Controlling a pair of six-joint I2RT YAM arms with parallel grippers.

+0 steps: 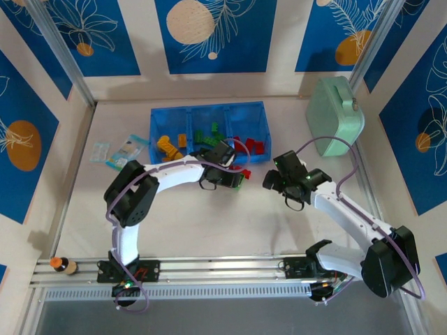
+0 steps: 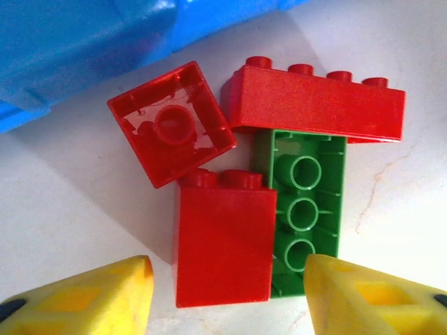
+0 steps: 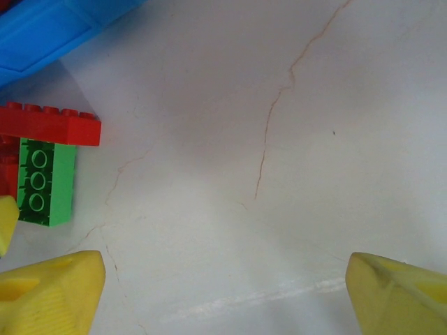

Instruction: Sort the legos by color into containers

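Left gripper (image 2: pixel 227 279) is spread around a red brick (image 2: pixel 222 244) and the adjoining green brick (image 2: pixel 305 209); closing could pinch both colours or skid one aside. Right gripper (image 3: pixel 223 279) gapes wide above the table (image 3: pixel 328 125).

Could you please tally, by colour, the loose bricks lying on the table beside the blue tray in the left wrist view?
Red studded plastic bricks: 3
Green studded plastic brick: 1
Total: 4
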